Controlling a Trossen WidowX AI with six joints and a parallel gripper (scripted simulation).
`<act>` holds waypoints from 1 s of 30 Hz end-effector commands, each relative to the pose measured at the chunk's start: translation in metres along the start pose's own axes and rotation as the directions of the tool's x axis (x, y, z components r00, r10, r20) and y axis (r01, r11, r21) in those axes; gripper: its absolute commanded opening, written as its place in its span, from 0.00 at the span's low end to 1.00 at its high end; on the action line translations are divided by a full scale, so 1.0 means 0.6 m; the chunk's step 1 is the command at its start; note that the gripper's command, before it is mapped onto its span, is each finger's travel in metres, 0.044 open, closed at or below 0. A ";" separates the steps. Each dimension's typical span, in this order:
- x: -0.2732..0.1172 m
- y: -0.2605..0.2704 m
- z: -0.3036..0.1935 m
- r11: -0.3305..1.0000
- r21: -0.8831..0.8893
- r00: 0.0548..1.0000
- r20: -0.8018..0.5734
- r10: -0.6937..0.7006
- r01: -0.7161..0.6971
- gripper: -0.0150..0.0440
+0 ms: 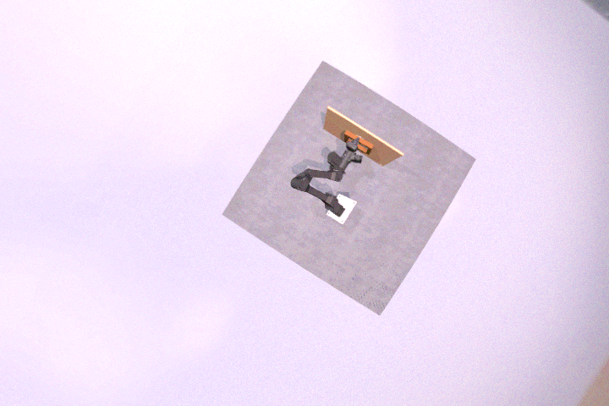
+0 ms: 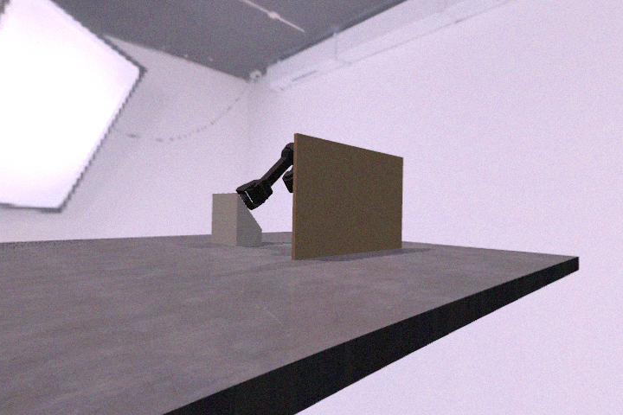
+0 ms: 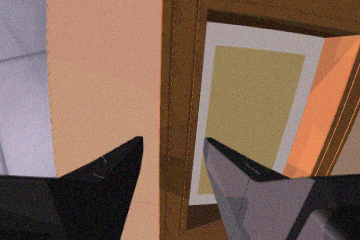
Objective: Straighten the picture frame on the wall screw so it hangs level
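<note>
The picture frame (image 1: 364, 142) (image 3: 177, 90) was on the arm-facing side of an upright tan board (image 1: 389, 155) (image 2: 346, 195) (image 3: 103, 85), which stood on the grey worktop (image 1: 291, 249) (image 2: 175, 303). The dark arm (image 1: 320, 194) (image 2: 278, 169) reached it from a pale block (image 1: 350, 205) (image 2: 225, 220). In the wrist view, the tool (image 1: 356, 139) (image 3: 173, 143) had its two fingers apart, one either side of a brown side of the frame (no grip showed there), with the right fingertip over the olive picture (image 3: 255, 95) inside. From the exterior, the board hid the frame and fingers (only its back faced that way). Whether the frame hung level, I could not tell.
</note>
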State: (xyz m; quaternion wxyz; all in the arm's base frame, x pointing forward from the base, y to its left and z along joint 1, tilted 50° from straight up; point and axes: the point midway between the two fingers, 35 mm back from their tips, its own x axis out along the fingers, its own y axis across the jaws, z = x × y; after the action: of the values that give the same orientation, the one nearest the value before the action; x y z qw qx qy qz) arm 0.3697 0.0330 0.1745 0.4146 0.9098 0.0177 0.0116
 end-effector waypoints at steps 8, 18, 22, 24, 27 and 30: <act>0.001 0.001 -0.002 1.000 0.004 1.000 -0.003 0.000 0.000 0.32; 0.001 0.001 -0.001 1.000 0.004 1.000 -0.003 0.000 0.000 0.25; 0.000 0.002 -0.001 1.000 0.004 1.000 -0.003 0.000 0.000 0.25; 0.000 0.003 -0.001 1.000 0.004 1.000 -0.003 0.000 0.000 0.25; 0.000 0.004 0.000 1.000 0.004 1.000 -0.003 0.000 0.000 0.25; 0.000 0.006 0.000 1.000 0.004 1.000 -0.003 0.000 0.000 0.25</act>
State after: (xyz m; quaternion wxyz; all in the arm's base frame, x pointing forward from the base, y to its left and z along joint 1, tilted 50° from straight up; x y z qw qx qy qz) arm 0.3694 0.0327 0.1751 0.4145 0.9097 0.0211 0.0121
